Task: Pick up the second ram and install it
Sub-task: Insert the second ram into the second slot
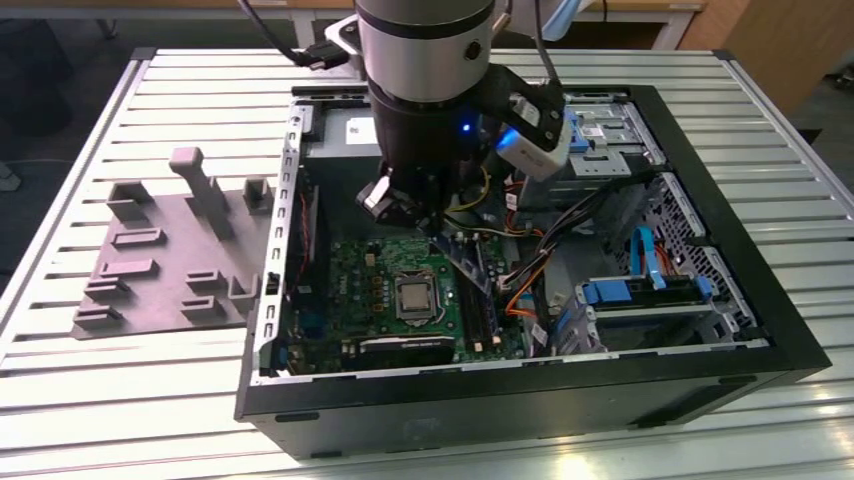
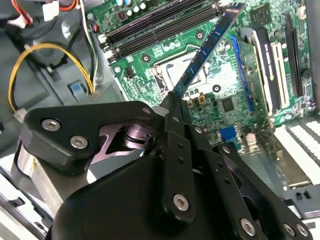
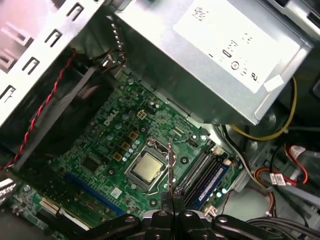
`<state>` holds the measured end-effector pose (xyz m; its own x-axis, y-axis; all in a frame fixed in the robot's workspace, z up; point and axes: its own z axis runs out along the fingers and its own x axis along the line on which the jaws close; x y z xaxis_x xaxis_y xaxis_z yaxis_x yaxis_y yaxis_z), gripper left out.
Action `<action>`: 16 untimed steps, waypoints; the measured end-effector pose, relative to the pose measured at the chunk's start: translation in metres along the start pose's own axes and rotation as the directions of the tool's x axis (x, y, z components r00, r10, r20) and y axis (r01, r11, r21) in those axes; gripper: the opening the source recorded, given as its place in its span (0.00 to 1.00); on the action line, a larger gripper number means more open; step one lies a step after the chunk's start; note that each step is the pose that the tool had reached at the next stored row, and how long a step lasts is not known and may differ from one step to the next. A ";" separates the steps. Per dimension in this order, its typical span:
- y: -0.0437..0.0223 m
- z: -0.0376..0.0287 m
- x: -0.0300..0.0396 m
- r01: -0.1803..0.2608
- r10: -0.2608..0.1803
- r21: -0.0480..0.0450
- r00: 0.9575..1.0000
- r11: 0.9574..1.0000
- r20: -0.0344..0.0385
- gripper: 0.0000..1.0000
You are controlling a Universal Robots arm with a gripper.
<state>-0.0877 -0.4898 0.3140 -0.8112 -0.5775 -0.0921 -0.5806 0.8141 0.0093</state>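
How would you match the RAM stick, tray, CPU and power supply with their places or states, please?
1. RAM stick
2. tray
3. CPU
4. power supply

a. on the table, outside the case
b. silver, flat on the motherboard
c. grey box with a white label
d. clamped in the gripper, tilted

Pairs: 1-d, 2-a, 3-b, 4-c.

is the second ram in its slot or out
Out: the gripper is shut on the second ram, holding it tilted above the motherboard, not seated in a memory slot.
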 end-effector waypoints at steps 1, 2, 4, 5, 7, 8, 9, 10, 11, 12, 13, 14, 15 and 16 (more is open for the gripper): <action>0.0000 0.0001 0.0000 -0.017 0.017 0.002 1.000 1.000 0.000 0.12; 0.0000 0.0001 0.0000 -0.032 0.032 0.003 0.999 0.999 0.000 0.12; 0.0000 0.0002 0.0000 -0.064 0.064 0.006 0.998 0.998 0.001 0.12; 0.0000 0.0002 0.0000 -0.080 0.080 0.007 0.997 0.997 0.001 0.12; 0.0000 0.0003 0.0000 -0.110 0.110 0.010 0.994 0.994 0.002 0.12; 0.0000 0.0004 0.0001 -0.125 0.125 0.011 0.992 0.992 0.002 0.12; 0.0000 0.0005 0.0000 -0.141 0.140 0.013 0.990 0.990 0.002 0.12; 0.0000 0.0005 0.0001 -0.155 0.155 0.014 0.988 0.988 0.003 0.12; 0.0000 0.0005 0.0000 -0.170 0.170 0.016 0.985 0.985 0.003 0.12; 0.0000 0.0006 0.0001 -0.184 0.184 0.017 0.983 0.983 0.003 0.12; 0.0000 0.0006 0.0000 -0.198 0.198 0.018 0.980 0.980 0.004 0.12; 0.0000 0.0007 0.0001 -0.213 0.213 0.019 0.977 0.977 0.004 0.12; 0.0000 0.0007 0.0001 -0.227 0.226 0.021 0.974 0.974 0.004 0.12; 0.0000 0.0008 0.0001 -0.241 0.241 0.022 0.971 0.970 0.005 0.12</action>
<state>-0.0877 -0.4898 0.3132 -0.9269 -0.3639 -0.0921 -0.3662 0.9305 0.0092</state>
